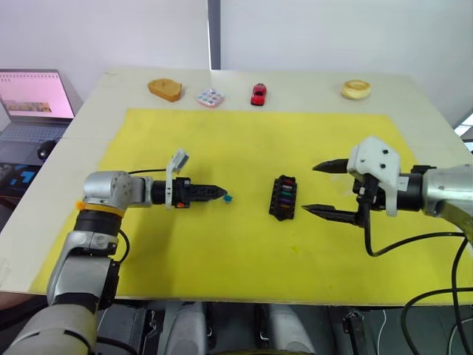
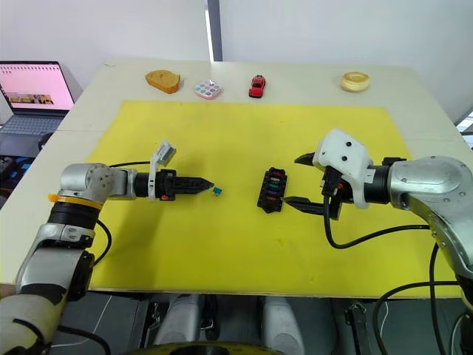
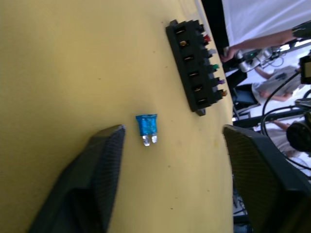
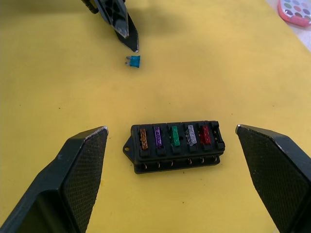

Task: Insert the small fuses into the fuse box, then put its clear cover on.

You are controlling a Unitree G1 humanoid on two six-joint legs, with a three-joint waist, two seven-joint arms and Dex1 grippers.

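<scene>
A pale tabletop (image 1: 414,92) carried a broad yellow mat (image 1: 244,244), where the last fuse awaited insertion. At the mat's centre lay the small black rectangular plastic fuse box (image 1: 283,197), five slots filled with amber, purple, green, grey and red blade fuses (image 4: 173,136) and one end slot bare. At its 3 o'clock the right claw (image 1: 326,188) hovered, its black fingers spread wide and pointing toward the box. At the box's 9 o'clock the left claw (image 1: 218,194) sat low over the mat, fingers parted in its wrist view, holding nothing. The tiny teal blade fuse (image 3: 146,125) lay flat just off its tip. Judging by this, the next move called for pinching that fuse and seating it in the free slot.
</scene>
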